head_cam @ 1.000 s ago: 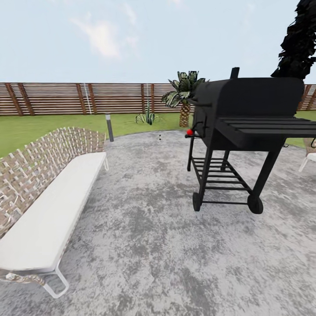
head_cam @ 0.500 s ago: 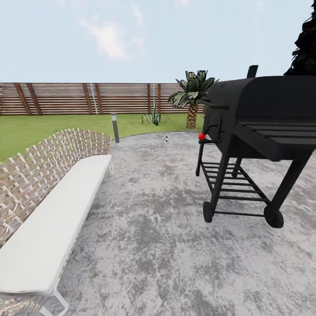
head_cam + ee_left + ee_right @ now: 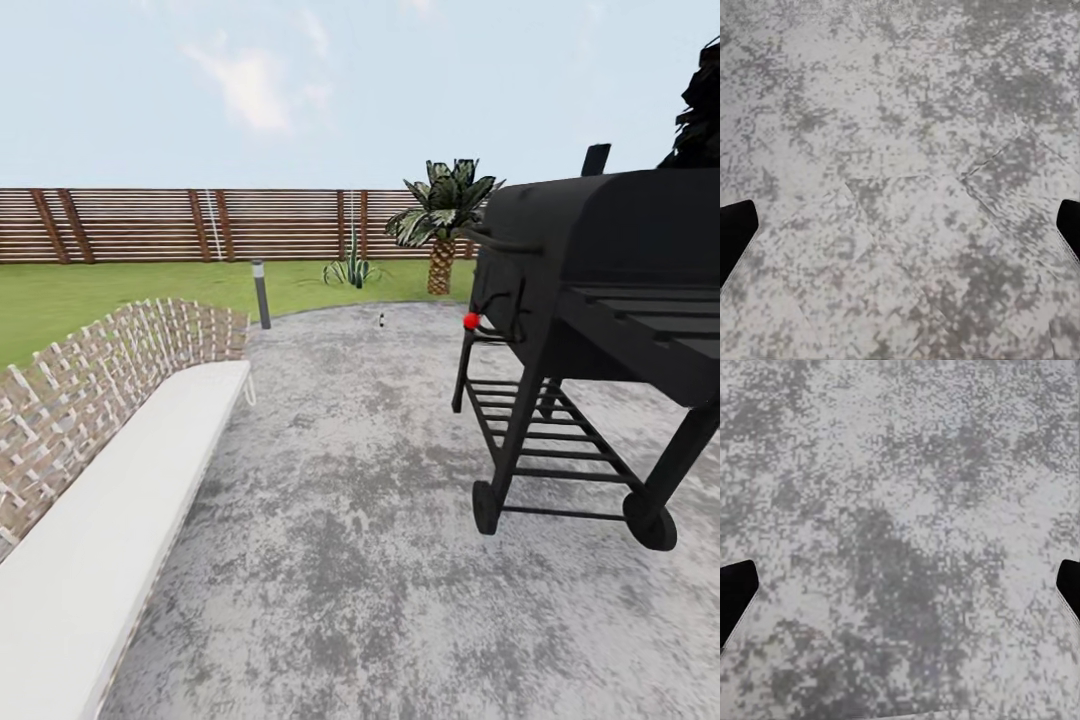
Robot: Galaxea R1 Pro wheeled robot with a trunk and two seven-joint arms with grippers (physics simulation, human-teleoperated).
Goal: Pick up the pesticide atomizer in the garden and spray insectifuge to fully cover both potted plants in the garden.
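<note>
Atomizer [image 3: 381, 320] stands far across the patio [image 3: 350, 520]; both hands [image 3: 900, 232] [image 3: 900, 592], fingers spread, hold nothing.

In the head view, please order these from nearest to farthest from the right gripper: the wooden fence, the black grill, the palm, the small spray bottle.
The right gripper hangs open over the paving beside the robot.
1. Black grill, at the right, on the patio.
2. Pesticide atomizer, tiny, at the patio's far edge.
3. Palm, on the lawn beyond.
4. Fence, behind everything.
</note>
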